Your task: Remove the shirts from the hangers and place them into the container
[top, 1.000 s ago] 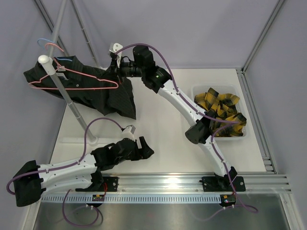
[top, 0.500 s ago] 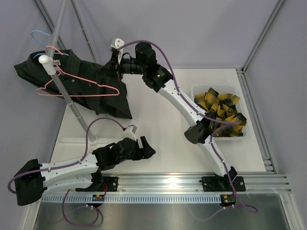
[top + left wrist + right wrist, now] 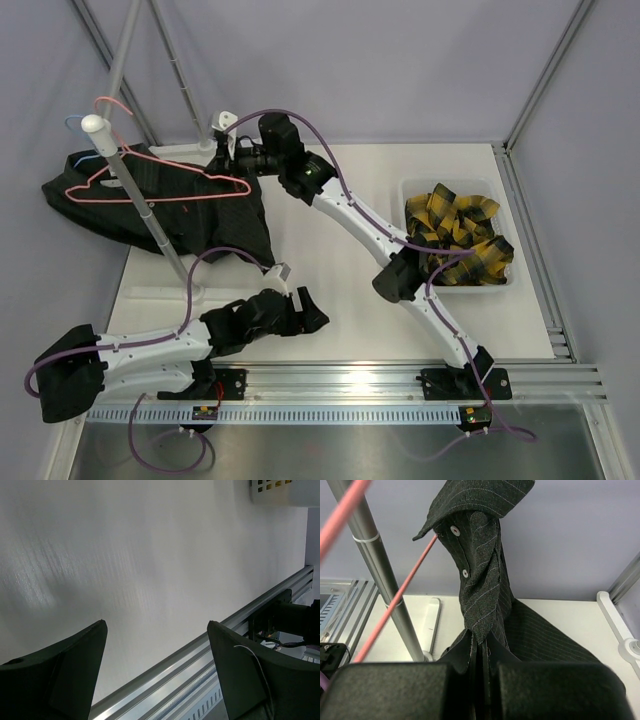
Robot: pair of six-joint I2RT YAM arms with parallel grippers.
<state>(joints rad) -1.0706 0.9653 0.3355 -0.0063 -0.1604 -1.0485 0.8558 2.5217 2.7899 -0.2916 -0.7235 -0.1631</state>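
Right gripper (image 3: pixel 479 652) clamped on the buttoned edge of the black shirt (image 3: pixel 482 580) (wrist view only); overhead shows it apparently on the blue hanger at the rail (image 3: pixel 113 160). Left gripper (image 3: pixel 156 630) jaws apart, empty.

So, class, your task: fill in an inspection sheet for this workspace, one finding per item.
Surface: white table, bare where it shows.
Job's things: black shirt hangs on a blue hanger at the rail; an empty pink hanger is in front of it; plaid shirt lies in the basket.
Clutter: nothing seen.
Grippers: right gripper shut on the black shirt's edge; left gripper open, empty, low over the table.
Cables: purple cables loop along both arms, none snagged that I can see.
Surroundings: grey rail, aluminium frame, plain walls.
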